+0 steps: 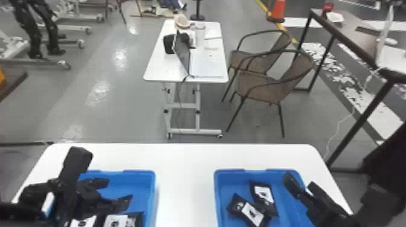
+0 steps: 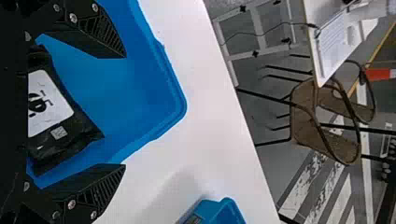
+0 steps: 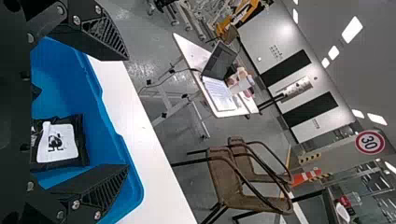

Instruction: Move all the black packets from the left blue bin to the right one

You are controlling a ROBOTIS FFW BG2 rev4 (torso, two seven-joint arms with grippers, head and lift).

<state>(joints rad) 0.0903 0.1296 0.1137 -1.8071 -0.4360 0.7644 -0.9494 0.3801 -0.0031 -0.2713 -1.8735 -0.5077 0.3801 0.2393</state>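
White tabletop (image 1: 184, 163) carries both bins: the left blue bin (image 1: 155, 193) toward its left edge, the right blue bin (image 1: 216, 193) toward its right edge. Your left gripper (image 2: 125, 110) is over the left bin, fingers spread, nothing pinched. Your right gripper (image 3: 128, 112) is at the right bin's right edge, also spread and empty.

Black packets next. In the left bin, one packet (image 1: 117, 221) lies near the right edge, another (image 1: 83, 222) farther left, both label up. In the right bin, a far packet (image 1: 262, 193) and a near packet (image 1: 249, 211) touch, in from the left edge.

Handling, your call: they look like filled foil pouches, so probably light, soft, a bit slick, not fragile. Go for the plump middle, across the label; the flat sealed end may crumple or slide out. Squeeze moderately, and check you get only one.
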